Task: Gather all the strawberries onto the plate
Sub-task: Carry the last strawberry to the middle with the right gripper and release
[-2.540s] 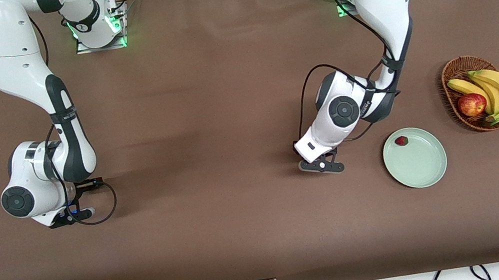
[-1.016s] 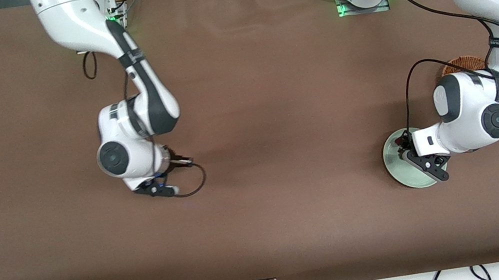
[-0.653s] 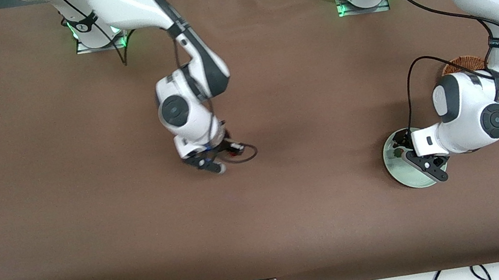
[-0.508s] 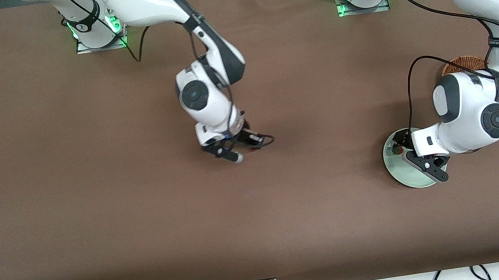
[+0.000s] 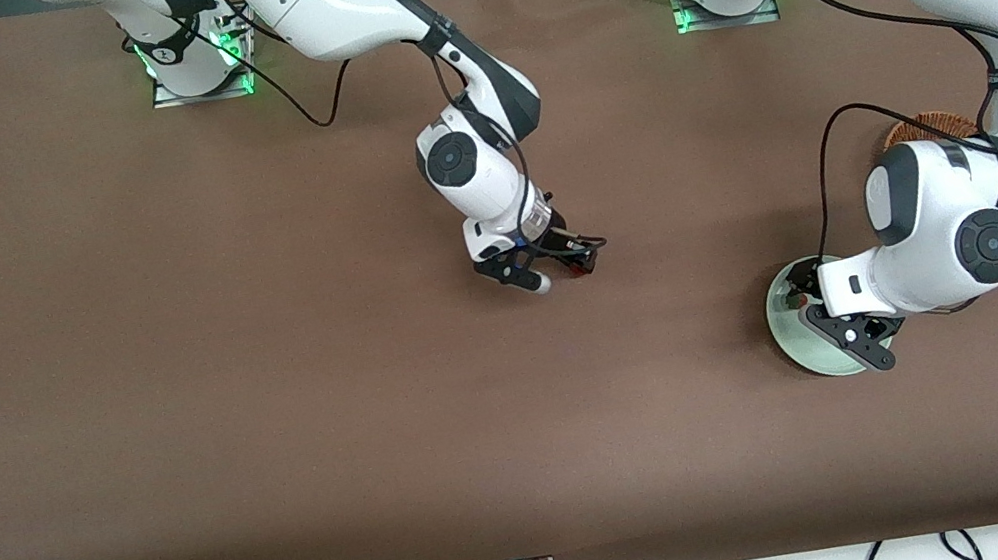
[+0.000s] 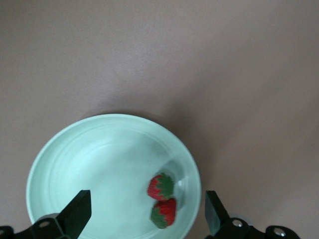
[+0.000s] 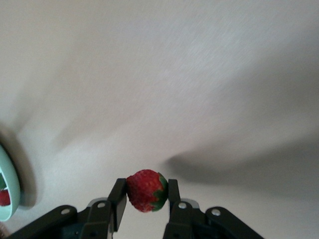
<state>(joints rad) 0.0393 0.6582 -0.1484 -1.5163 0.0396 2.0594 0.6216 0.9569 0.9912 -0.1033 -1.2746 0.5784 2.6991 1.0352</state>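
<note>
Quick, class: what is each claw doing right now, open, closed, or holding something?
Left claw: open over the plate, holding nothing.
Right claw: closed on a strawberry, above the table.

Left gripper [image 6: 144,214] spread wide, right gripper [image 7: 144,196] clamped.

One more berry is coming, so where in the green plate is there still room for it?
The round pale mint-green plate is mostly bare. Two small red strawberries crowd together, touching, near one rim. The open left pincer hangs over them. The right pincer, over bare brown tabletop, grips the third strawberry.
</note>
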